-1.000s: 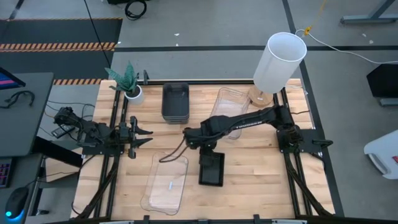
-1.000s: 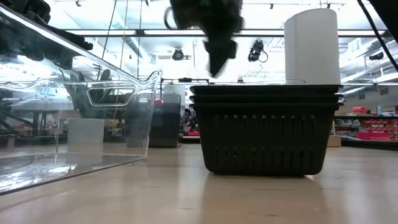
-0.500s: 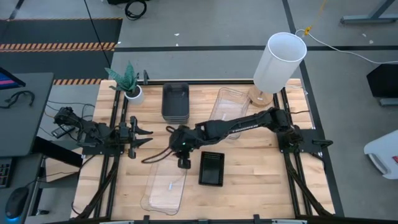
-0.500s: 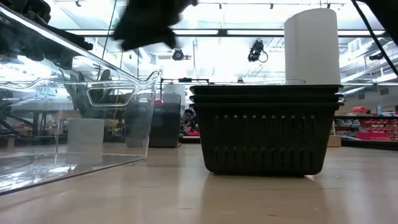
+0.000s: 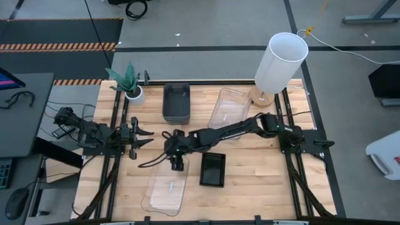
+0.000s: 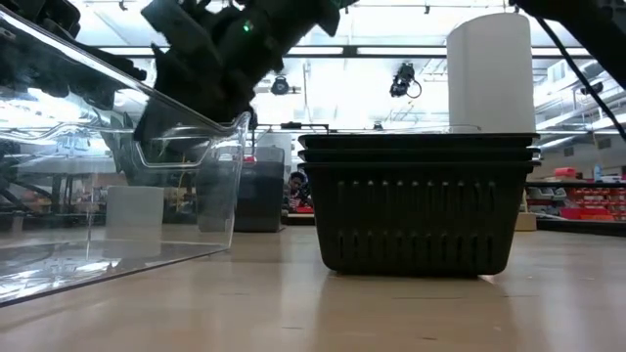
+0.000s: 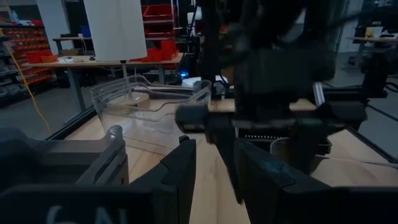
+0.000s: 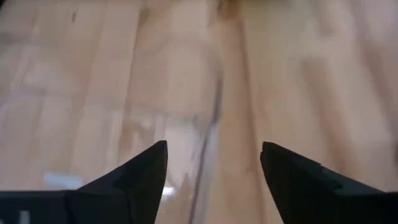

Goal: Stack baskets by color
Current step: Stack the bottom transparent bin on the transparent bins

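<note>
2 clear baskets, 1 grey stack, 1 black stack. Right gripper, jaws spread, empty, now sitting over clear basket's rim vs black stack earlier. Left gripper idling, can't tell.

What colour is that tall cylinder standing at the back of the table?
White. The tall cylinder shows best in the high view.

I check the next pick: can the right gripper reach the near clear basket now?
Probably yes: the right gripper is open above the near clear basket's far rim, with nothing between.
</note>
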You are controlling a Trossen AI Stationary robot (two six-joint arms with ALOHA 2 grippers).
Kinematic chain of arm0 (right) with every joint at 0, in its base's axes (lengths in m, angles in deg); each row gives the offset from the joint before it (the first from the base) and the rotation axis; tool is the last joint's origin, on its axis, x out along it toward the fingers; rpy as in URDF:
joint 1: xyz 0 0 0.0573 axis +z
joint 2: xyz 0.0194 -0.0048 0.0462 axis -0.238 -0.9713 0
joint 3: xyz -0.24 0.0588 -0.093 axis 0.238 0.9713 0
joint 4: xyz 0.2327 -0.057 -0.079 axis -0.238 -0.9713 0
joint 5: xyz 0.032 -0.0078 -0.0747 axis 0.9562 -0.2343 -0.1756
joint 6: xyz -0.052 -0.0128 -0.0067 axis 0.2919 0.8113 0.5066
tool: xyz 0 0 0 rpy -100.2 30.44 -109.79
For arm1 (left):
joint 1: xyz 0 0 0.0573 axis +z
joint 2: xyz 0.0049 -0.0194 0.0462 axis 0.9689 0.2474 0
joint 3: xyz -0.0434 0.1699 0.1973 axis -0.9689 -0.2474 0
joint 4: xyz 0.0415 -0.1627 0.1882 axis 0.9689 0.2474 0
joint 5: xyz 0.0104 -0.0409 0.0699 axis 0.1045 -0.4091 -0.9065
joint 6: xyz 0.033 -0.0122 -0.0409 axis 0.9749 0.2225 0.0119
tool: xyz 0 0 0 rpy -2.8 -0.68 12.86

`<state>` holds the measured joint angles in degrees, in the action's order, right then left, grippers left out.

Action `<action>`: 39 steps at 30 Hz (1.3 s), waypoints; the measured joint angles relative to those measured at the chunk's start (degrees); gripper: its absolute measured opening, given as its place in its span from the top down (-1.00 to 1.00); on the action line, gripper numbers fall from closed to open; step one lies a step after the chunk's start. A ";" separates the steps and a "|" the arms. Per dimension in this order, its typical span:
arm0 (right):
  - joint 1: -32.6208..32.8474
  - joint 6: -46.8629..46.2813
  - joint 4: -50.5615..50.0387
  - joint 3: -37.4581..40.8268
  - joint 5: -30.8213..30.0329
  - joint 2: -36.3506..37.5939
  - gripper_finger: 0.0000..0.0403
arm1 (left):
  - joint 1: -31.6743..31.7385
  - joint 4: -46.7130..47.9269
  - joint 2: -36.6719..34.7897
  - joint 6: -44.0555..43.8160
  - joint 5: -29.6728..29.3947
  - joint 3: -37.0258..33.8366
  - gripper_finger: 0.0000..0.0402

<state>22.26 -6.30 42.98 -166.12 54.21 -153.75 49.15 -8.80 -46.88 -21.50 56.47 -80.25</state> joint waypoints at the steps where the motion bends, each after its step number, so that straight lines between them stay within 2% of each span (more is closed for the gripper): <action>1: 0.03 -0.64 -0.70 0.01 0.55 -0.28 -0.31 | -0.01 -0.02 0.00 0.02 0.01 0.00 0.42; 5: 0.05 -3.09 -2.64 0.01 1.84 -0.99 -0.25 | -0.02 0.00 -0.02 0.02 0.01 0.00 0.42; 10: -0.49 -8.43 -7.84 -0.01 -0.06 -0.95 0.00 | -0.02 -0.03 0.00 0.01 0.03 0.00 0.42; 16: -1.17 -9.06 -11.50 -0.01 -0.47 -0.90 0.27 | 0.00 -0.03 0.00 0.01 0.03 0.00 0.42; 25: -3.29 -8.67 -18.16 -0.02 -1.15 0.18 0.91 | -0.01 -0.04 0.00 0.02 0.03 0.00 0.42; 31: -5.85 -7.65 -23.06 -0.03 -2.72 2.92 0.91 | -0.02 -0.09 -0.02 0.00 0.03 0.00 0.42; 39: -8.21 -7.81 -26.93 -0.03 -7.12 11.70 0.96 | -0.02 -0.09 0.00 0.00 0.05 0.00 0.42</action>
<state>14.05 -14.11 16.05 -166.15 47.10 -142.05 49.13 -8.89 -46.88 -21.50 56.53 -80.25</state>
